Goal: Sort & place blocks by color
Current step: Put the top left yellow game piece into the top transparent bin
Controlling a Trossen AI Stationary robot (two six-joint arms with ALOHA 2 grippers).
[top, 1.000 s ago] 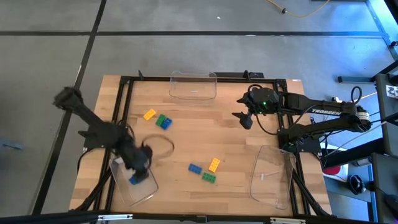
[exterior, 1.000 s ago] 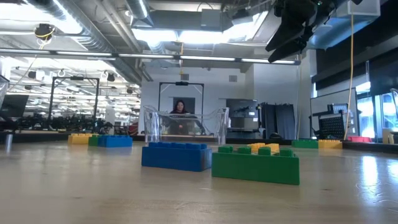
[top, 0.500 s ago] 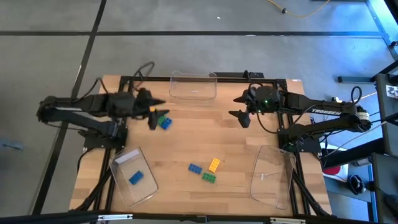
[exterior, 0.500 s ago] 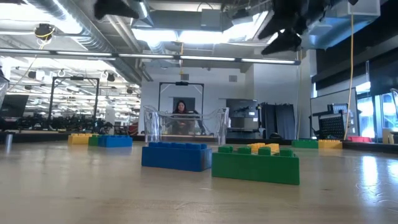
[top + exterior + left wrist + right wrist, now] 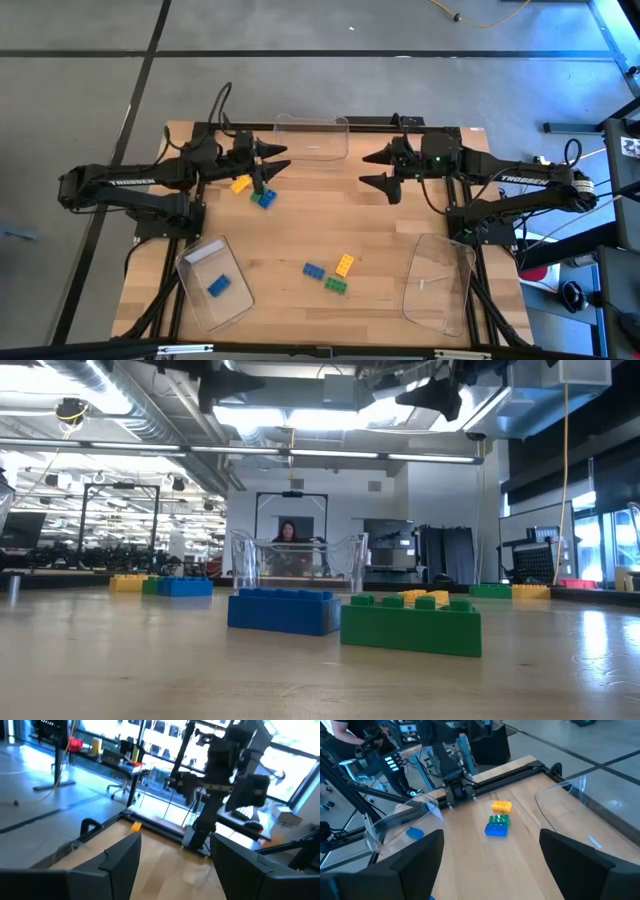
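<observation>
the wooden table [image 5: 300, 230] stood in a black frame on a grey concrete floor [image 5: 90, 110] crossed by dark lines, a yellow cable [image 5: 480, 20] lying beyond the table's far edge. level across the table, the room ran deep: exposed ducts [image 5: 150, 400] and strip lights [image 5: 330, 420] overhead, a dark doorway [image 5: 291, 530] where a person [image 5: 289, 535] sat, and windows [image 5: 600, 540] along the right side.

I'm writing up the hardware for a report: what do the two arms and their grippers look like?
Both arms are dark, near-black jointed links with white TROSSEN lettering along the forearm and black cables looping off them. The right arm shows a small green light near its wrist. The left gripper and right gripper each end in two dark, tapered, wedge-shaped fingers.
</observation>
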